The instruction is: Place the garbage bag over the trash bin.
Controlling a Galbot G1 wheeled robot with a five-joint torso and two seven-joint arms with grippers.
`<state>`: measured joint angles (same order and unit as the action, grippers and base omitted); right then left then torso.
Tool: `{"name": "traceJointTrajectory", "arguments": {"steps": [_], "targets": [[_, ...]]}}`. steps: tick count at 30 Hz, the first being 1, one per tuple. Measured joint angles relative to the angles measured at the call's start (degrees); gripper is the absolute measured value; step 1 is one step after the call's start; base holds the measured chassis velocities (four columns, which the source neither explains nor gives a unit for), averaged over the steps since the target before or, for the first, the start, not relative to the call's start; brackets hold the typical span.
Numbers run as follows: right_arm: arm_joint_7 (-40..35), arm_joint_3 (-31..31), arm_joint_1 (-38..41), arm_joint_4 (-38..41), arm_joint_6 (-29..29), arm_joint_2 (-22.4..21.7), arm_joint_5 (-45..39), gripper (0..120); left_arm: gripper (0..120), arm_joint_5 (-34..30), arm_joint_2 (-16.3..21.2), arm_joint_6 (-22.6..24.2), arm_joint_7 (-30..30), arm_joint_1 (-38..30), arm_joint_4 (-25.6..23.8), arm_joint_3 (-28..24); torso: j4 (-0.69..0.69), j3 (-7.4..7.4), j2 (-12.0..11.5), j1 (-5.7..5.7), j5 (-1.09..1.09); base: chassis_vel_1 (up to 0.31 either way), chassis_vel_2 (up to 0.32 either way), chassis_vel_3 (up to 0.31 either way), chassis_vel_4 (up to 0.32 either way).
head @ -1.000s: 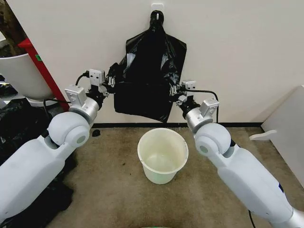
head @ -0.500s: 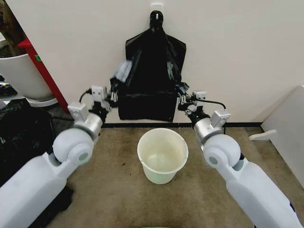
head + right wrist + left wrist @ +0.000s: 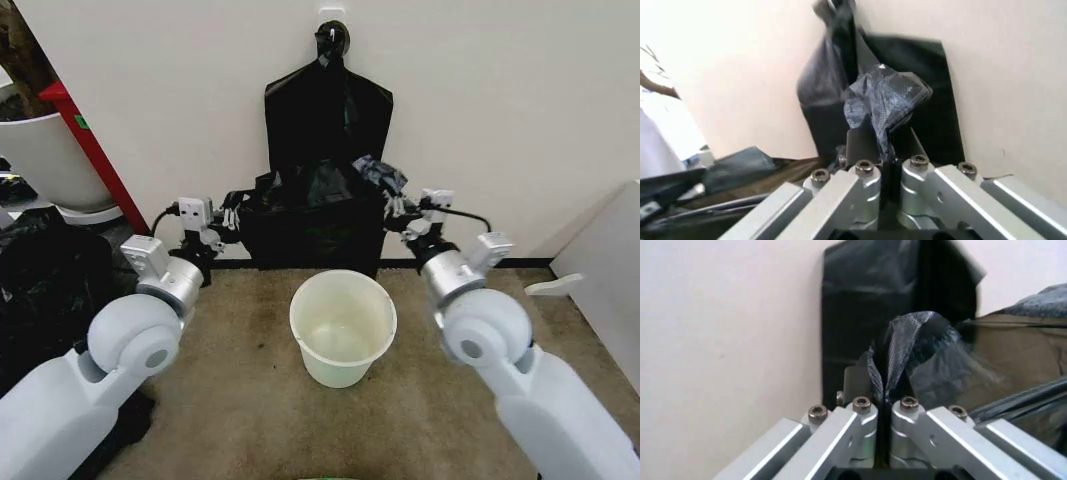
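The garbage bag (image 3: 305, 222), thin glossy black plastic, is stretched open between my two grippers in front of the wall, just behind and above the trash bin. My left gripper (image 3: 232, 206) is shut on the bag's left edge, and a pinched fold (image 3: 888, 371) shows between its fingers. On the bag's right edge my right gripper (image 3: 392, 204) is shut, with a crumpled tuft (image 3: 883, 102) sticking out past the fingertips. The trash bin (image 3: 342, 325), cream-white and round, stands upright on the carpet between my arms with nothing inside it.
A flat black bag bundle (image 3: 328, 95) hangs from a wall hook behind the bag. A large white tub (image 3: 40, 160), a red post (image 3: 88, 145) and a bulky mass of black plastic (image 3: 45, 285) are at the left. A white panel (image 3: 605, 265) stands at the right.
Both grippers have moved apart, drawing the bag off the hanging bundle. Its mouth now spreads wide between them, close above the bin.
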<state>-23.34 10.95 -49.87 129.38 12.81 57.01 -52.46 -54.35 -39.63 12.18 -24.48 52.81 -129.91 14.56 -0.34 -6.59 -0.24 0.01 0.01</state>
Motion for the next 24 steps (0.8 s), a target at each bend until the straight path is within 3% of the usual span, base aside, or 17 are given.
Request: {"name": "traceJointTrajectory", "arguments": {"steps": [3, 8, 10, 14, 16, 24], "targets": [[-0.6, 5.7, -2.7, 6.5, 1.3, -3.1, -5.3, 0, 0, -2.2, 2.0, 0.0, 0.7, -0.8, -3.4, 0.6, 0.0, 0.0, 0.0, 0.0, 0.0, 0.0, 0.0, 0.0, 0.0], [-0.7, 10.2, -4.8, 10.7, 1.6, -5.8, -8.2, 0, 0, -3.7, 3.5, -0.6, 1.9, -2.2, -5.2, 0.5, -0.02, 0.0, 0.0, 0.0, -0.01, 0.0, 0.0, 0.0, 0.0], [-0.7, 12.5, -4.3, 13.6, 1.1, -8.7, -10.9, 0, 0, -6.9, 5.7, -2.7, 3.5, -5.0, -6.3, 0.2, 0.0, 0.0, 0.0, 0.0, -0.01, 0.0, 0.0, 0.0, 0.0], [-0.7, 13.2, -2.9, 14.2, 0.5, -10.8, -13.4, 0, 0, -9.6, 7.1, -4.4, 4.7, -8.1, -6.4, -0.3, 0.0, -0.01, 0.0, 0.0, -0.01, 0.0, 0.0, 0.0, 0.0], [-0.4, 13.7, -1.3, 14.3, -0.1, -13.6, -18.0, 0, 0, -14.2, 9.1, -5.4, 6.1, -12.1, -6.7, -0.5, 0.0, -0.01, 0.0, 0.0, -0.01, 0.0, 0.0, 0.0, 0.0], [0.1, 14.9, -1.1, 14.2, -0.7, -15.9, -23.6, 0, 0, -20.0, 11.8, -6.0, 7.0, -14.8, -9.4, -0.2, 0.0, -0.01, 0.0, 0.0, 0.0, 0.0, 0.0, 0.0, 0.0]]}}
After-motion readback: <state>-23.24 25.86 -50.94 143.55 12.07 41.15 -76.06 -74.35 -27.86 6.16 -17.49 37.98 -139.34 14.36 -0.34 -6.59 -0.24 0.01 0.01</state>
